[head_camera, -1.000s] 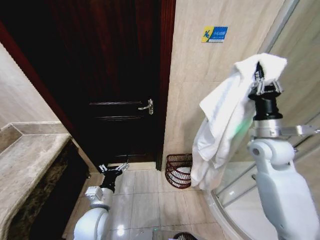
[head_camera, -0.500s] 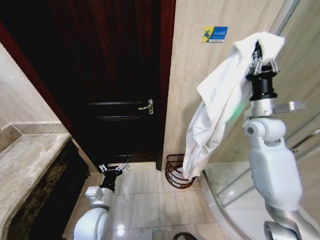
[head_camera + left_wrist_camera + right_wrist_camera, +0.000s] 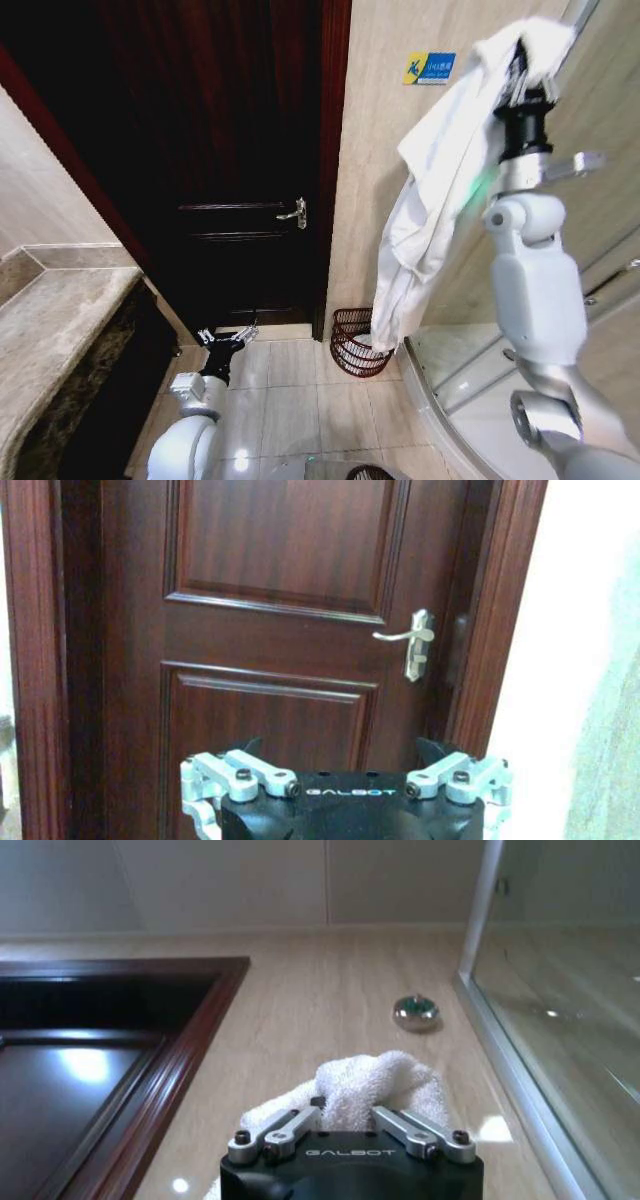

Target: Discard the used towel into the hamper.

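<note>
1. The right gripper point(image 3: 522, 72) is raised high beside the tiled wall, near the top of the head view, its fingers clenched on one bunched end of a white towel point(image 3: 432, 190). In the right wrist view the same towel point(image 3: 372, 1091) bulges out from between the closed fingers.

2. The towel hangs free in the air, well above the floor. Its long axis runs from the pinched end at upper right steeply down to a loose tail at lower left, so it points downward and leans a little toward the robot's left.

3. The hamper point(image 3: 357, 341), a reddish-brown openwork basket, stands on the floor tiles against the wall, beside the dark door frame. The towel's tail overlaps the hamper's rim in the head view, but how far above or in front it hangs cannot be told.

4. Likely risks: dropped from this height, the long cloth could drape over the rim or land on the tiles. A swinging tail could also brush the curved shower glass point(image 3: 470, 370).

5. The left gripper point(image 3: 228, 340) is parked low, facing the wooden door point(image 3: 280, 615), its fingers released and apart.
</note>
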